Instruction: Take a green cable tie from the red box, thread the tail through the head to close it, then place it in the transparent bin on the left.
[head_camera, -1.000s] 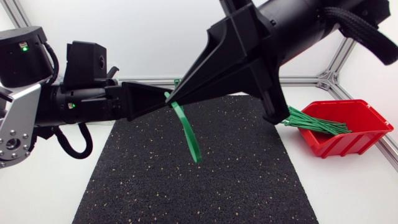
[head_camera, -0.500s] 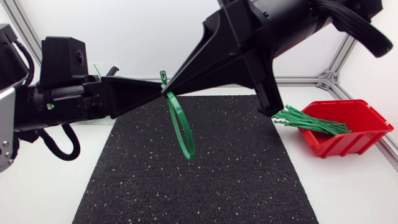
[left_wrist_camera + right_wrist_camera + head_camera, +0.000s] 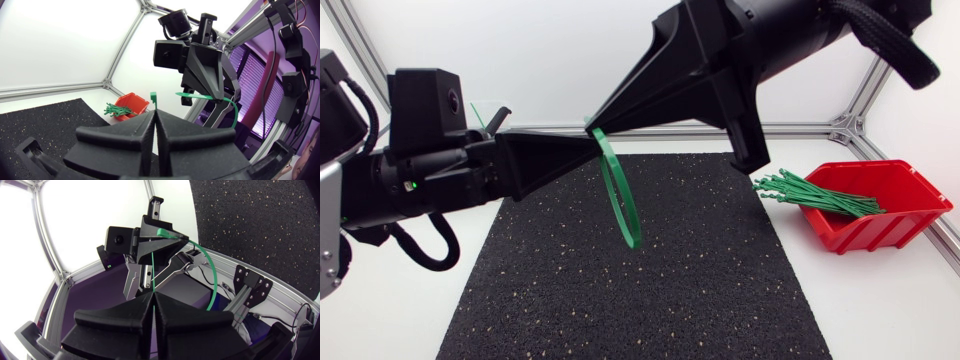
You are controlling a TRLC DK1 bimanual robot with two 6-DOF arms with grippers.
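A green cable tie (image 3: 620,200) hangs bent into a loop above the black mat (image 3: 620,300). Its two ends meet where my two gripper tips come together. My left gripper (image 3: 588,143) is shut on the head end; in the left wrist view the head (image 3: 154,97) pokes out beyond the closed fingers. My right gripper (image 3: 592,124) is shut on the thin tail (image 3: 153,275), which runs straight ahead to the head (image 3: 163,232) at the left gripper. The red box (image 3: 870,232) stands at the right with several green ties (image 3: 815,195) lying over its rim. The transparent bin is not clearly visible.
The black mat covers the middle of the white table. The aluminium frame rail (image 3: 800,128) runs along the back edge. Both arms hang well above the mat.
My left gripper has barely moved and is still at the right gripper's tip. The tie has bent from a hanging strip into a loop. Its head now sits behind the right gripper.
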